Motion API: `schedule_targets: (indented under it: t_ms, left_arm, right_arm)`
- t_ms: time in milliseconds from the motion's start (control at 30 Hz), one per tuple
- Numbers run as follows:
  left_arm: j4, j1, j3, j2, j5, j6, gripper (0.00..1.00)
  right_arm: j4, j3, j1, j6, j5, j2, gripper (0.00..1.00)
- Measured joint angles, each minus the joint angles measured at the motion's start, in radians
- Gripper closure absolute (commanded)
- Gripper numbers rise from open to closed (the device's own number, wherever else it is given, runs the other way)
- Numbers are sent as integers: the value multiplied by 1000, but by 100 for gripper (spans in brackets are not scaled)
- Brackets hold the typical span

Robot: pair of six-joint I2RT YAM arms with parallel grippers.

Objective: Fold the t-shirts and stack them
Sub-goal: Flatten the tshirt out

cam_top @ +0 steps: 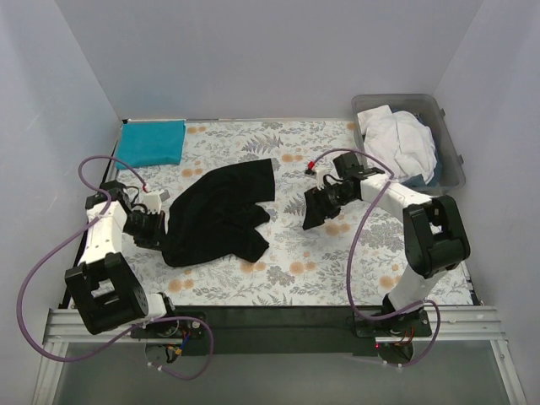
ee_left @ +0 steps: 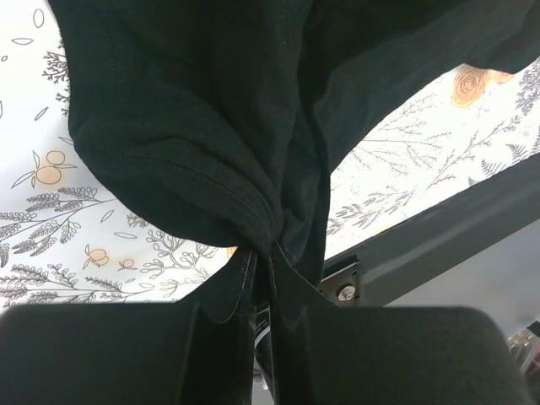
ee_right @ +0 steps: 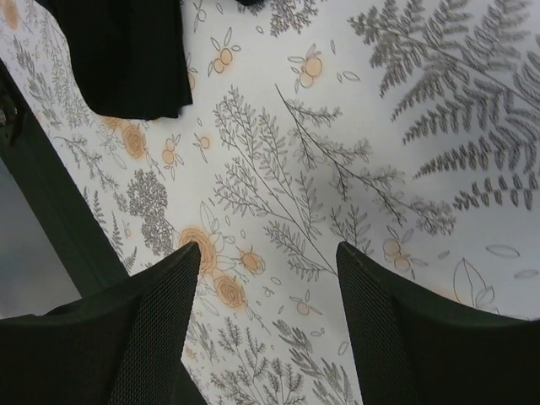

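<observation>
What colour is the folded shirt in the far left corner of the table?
The folded t-shirt is teal-blue, plain with no pattern. It shows best in the top external view.

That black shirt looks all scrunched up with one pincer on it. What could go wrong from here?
The left pincer pinches only a small bunched fold of the black t-shirt; a pull might slip it free. The right pincer stands open over the floral table cloth, apart from the shirt; closing low, it might grab that cloth instead.
</observation>
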Motion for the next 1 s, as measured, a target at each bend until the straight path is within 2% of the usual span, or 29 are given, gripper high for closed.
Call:
schedule_targets:
  t_ms: [300,467,600,667,700,733,800,1000]
  left_arm:
    - [-14,0,26,16,-24,21,98]
    - [-15,0,52,19,-27,21,98]
    - [-23,0,70,26,-26,19,98]
    - [-28,0,85,33,-26,18,98]
    - [-32,0,96,37,-26,18,98]
    - [-33,0,107,38,-26,17,98]
    - [-33,0,125,39,-26,17,98]
    - [-33,0,150,48,-25,17,98]
  right_arm:
    - [100,251,216,61,35,212,13]
    - [134,369,280,95,72,340,8]
    - [149,458,301,123,96,433,9]
    - [165,465,311,128,100,449,13]
    - [166,464,317,129,108,448,16]
    - [174,456,327,129,116,444,25]
    - [181,431,347,129,132,430,30]
    - [188,321,397,128,154,356,26]
